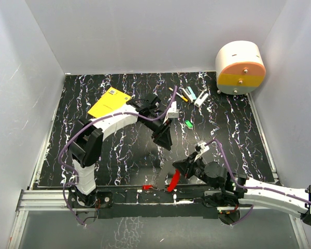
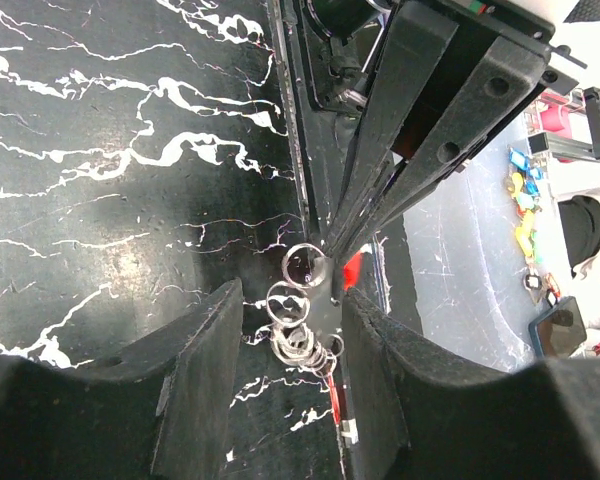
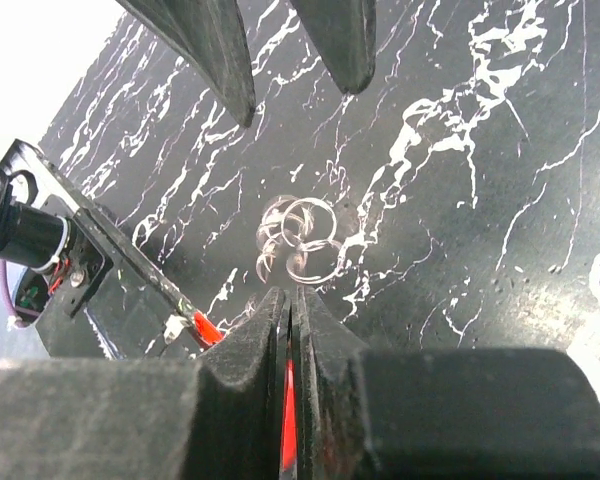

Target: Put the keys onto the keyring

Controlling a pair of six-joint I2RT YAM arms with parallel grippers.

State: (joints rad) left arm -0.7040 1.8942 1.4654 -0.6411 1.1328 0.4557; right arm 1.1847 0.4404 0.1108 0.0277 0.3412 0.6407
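Two arms: both reach to the near middle of the counter, tips facing each other, close together.
Left gripper: jaws apart, pointing mostly sideways, tilted a little down. In its own wrist view the keyring shows in the gap between the two pads; whether they touch it I cannot tell.
Right gripper: jaws together, clamped on the red key, with the tips just beside the keyring.
Red key: a slim red strip pinched between the right pads. In the top view it sticks out toward the near edge.
Keyring: a cluster of overlapping silver rings above the counter, between the two grippers.
Red piece: lies on the black rail at the near edge, apart from both grippers; key or not, I cannot tell.
Yellow box: far left on the counter, beside the left arm.
Pens: at the far side, well apart from the keyring.
Green piece: near the pens.
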